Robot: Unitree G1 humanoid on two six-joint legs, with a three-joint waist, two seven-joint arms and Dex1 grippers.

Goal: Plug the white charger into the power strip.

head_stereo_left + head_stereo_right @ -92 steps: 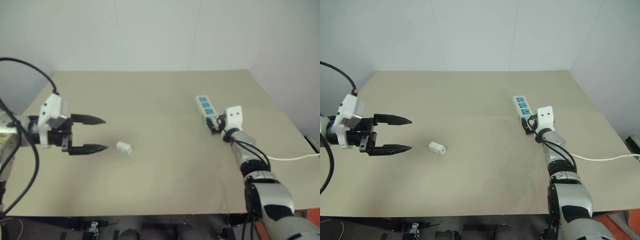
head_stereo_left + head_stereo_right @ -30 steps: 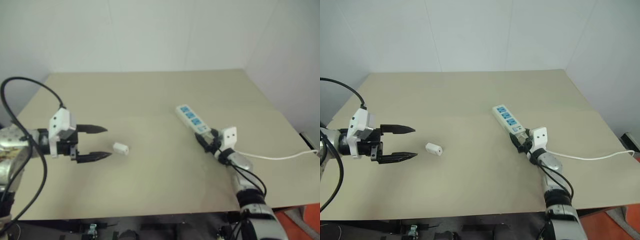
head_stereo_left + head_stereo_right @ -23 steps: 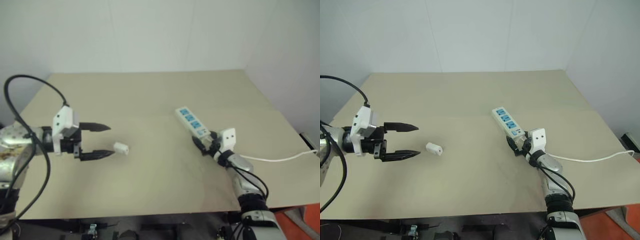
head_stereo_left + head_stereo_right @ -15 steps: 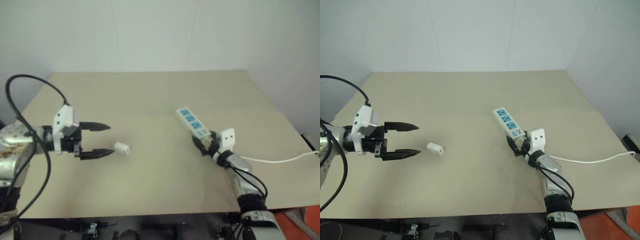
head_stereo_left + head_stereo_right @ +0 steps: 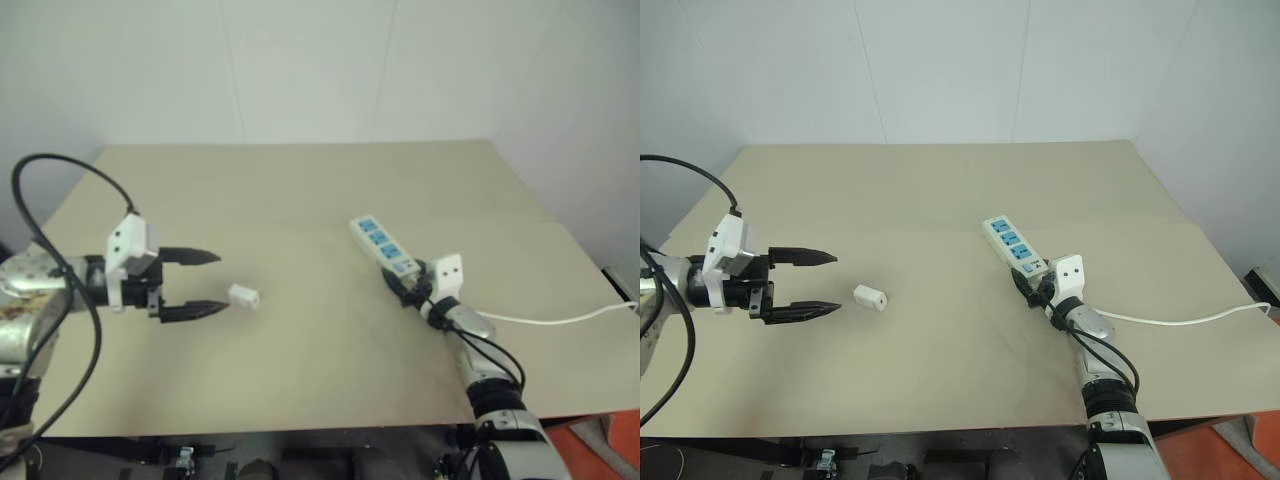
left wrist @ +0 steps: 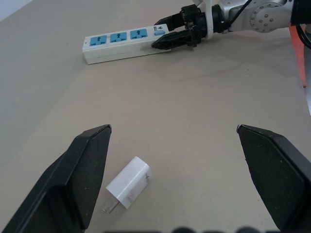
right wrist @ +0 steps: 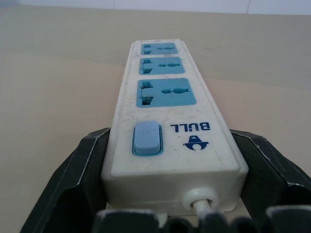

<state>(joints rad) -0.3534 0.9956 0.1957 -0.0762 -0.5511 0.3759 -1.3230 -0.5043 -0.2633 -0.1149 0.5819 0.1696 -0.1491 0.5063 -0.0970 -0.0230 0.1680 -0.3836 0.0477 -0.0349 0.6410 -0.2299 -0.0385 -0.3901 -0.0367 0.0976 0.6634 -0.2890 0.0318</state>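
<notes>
The power strip's (image 7: pixel 170 136) cord end sits buried between the right gripper's (image 7: pixel 170 194) fingers — contact there unclear. The cord (image 5: pixel 1185 321) runs off the picture's edge — its far end unseen.

We see the white charger (image 5: pixel 244 295) lying flat on the desk's left half; power strip (image 5: pixel 383 245) lies diagonal right of centre, sockets empty.

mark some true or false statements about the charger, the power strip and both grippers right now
1. The white charger lies loose on the table. True.
2. The left gripper is shut on the charger. False: it is open, the charger lying just ahead of it.
3. The right gripper straddles the cord end of the power strip. True.
4. The strip has five sockets. False: three blue ones.
5. The charger is plugged in. False: all sockets are empty.
</notes>
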